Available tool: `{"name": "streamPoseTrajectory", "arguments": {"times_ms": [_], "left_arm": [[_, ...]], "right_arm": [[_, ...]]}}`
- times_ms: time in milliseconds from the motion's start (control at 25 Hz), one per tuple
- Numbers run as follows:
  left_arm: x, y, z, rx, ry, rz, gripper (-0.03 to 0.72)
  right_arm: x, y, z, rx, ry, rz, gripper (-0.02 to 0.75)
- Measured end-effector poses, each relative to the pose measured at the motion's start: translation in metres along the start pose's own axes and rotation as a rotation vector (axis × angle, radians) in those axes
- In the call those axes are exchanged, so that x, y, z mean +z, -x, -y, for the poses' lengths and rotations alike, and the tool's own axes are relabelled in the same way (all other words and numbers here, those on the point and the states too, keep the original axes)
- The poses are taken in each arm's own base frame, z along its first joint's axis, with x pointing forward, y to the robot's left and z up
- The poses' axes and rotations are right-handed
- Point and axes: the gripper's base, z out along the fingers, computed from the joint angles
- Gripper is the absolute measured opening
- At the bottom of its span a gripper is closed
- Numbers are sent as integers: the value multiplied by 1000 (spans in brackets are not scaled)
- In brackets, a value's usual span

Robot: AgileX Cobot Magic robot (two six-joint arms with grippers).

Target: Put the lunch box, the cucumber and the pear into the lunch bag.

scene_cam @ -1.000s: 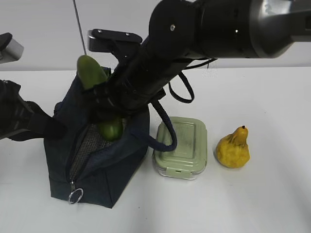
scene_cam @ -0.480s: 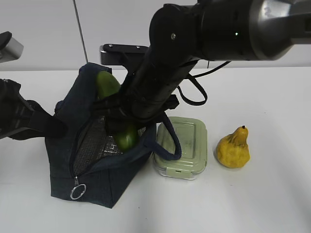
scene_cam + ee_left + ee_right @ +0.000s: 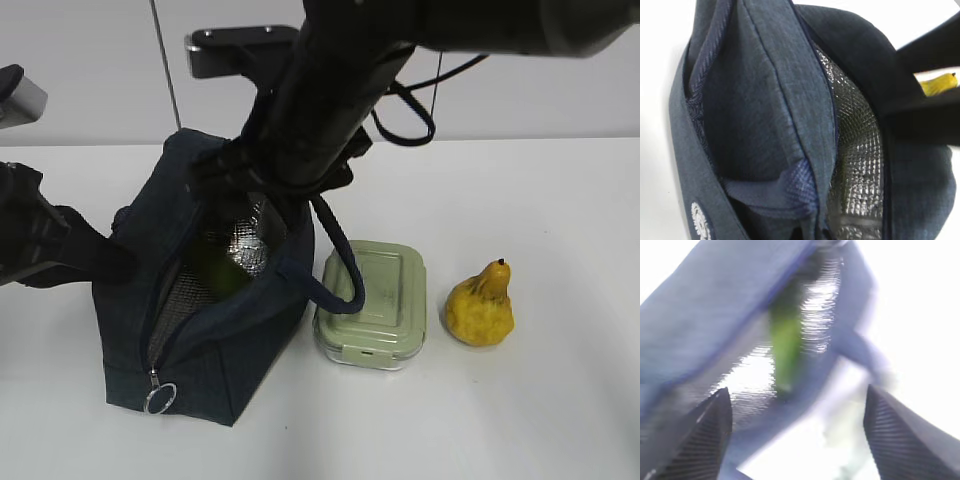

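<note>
The right claw [image 3: 795, 435] is spread empty above the lunch bag [image 3: 215, 340]; the lunch box [image 3: 373, 303] lies just right of it. The left claw is shut.

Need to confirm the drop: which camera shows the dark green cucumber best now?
The right wrist view: the dark green cucumber lies unobstructed, though blurred, against the silver lining, between the open tool's fingers. The exterior view shows a dim green patch inside the navy fabric lunch bag. The left wrist view shows none.

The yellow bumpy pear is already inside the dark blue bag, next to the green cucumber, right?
Not quite. The yellow bumpy pear sits on the white table, right of the sage-green lidded lunch box. Only the green cucumber is inside the dark blue fabric bag, as the exterior view shows.
</note>
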Motion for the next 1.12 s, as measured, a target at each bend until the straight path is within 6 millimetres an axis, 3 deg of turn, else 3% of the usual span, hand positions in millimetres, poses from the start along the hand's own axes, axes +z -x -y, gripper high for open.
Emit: {"name": "streamPoseTrajectory", "arguments": {"times_ms": [120, 240, 520, 640, 880, 1120], "left_arm": [[0, 0, 0, 1, 0, 0, -15], [0, 0, 0, 1, 0, 0, -15], [0, 0, 0, 1, 0, 0, -15], [0, 0, 0, 1, 0, 0, -15], [0, 0, 0, 1, 0, 0, -15], [0, 0, 0, 2, 0, -2, -15]], "right_arm": [[-23, 2, 14, -12, -146, 6, 617], [-36, -7, 47, 30, -297, -70, 563], [-23, -67, 133, 282, -223, -252, 540], [-19, -85, 155, 331, -200, -295, 539], [-19, -87, 164, 321, -194, -290, 539], [4, -94, 173, 334, -192, -341, 538]]}}
